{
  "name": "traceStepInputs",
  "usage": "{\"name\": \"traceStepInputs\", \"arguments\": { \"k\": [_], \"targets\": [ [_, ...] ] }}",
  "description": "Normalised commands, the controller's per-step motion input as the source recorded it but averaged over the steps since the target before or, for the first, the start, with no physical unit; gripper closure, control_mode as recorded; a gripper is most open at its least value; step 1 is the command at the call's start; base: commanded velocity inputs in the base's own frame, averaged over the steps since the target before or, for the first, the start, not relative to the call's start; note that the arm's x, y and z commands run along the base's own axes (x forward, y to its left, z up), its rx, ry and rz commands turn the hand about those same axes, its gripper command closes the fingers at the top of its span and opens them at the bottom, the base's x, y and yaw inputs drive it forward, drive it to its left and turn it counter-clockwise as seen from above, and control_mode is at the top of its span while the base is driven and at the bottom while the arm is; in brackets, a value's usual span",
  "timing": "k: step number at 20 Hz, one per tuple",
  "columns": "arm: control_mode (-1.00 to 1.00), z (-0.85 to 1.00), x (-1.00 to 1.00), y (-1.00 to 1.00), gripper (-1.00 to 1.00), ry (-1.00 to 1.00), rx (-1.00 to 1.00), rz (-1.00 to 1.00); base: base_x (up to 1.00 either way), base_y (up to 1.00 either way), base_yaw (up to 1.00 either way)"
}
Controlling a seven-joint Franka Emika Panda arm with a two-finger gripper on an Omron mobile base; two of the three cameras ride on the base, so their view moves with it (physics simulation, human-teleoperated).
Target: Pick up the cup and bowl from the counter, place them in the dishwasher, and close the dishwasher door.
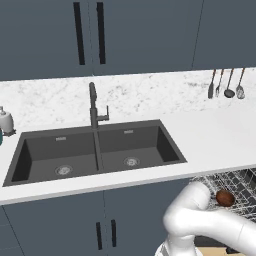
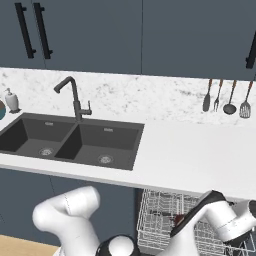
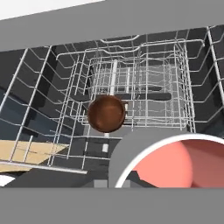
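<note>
Cup [image 3: 173, 164]: pale grey wall, salmon-red inside, close under my hand camera at the lower right, above the dishwasher [image 3: 144, 78] racks. My claw is shut tight; whether it grips the cup the pictures do not settle.

Bowl [image 3: 106, 113]: dark reddish-brown, round, lying in the grey wire rack [image 2: 160, 215], left of the cup and farther from my hand. In the left base view the bowl [image 1: 225, 198] sits in the rack just below the counter's near edge.

Counter [image 2: 190, 155]: white, over the pulled-out rack.

Black double sink [image 1: 95, 152]: left of the dishwasher, with a dark faucet [image 1: 94, 106] behind it.

Soap bottle [image 1: 5, 120]: white, far left.

Utensils [image 2: 226, 97]: hanging on the far wall, right.
</note>
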Motion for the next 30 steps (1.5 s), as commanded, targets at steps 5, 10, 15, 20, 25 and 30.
{"name": "traceStepInputs", "arguments": {
  "k": [5, 10, 15, 20, 25, 30],
  "targets": [
    [-1.0, -0.48, 0.43, -0.01, 1.0, 0.12, 0.0, 0.11, 0.0, 0.0, 0.0],
    [-1.0, -0.37, 0.37, -0.15, 1.0, 0.11, 0.0, 0.09, 0.0, 0.0, 0.0],
    [-1.0, -0.23, 0.25, -0.26, 1.0, 0.17, 0.0, 0.04, 0.0, 0.0, 0.0],
    [-1.0, -0.21, 0.02, -0.41, 1.0, 0.16, 0.0, 0.0, 0.0, 0.0, 0.0],
    [-1.0, -0.34, 0.0, -0.09, 1.0, 0.08, 0.0, 0.0, 0.0, 0.0, 0.0],
    [-1.0, -0.18, 0.0, 0.0, 1.0, 0.0, 0.01, 0.02, 0.0, 0.0, 0.0]
  ]
}}
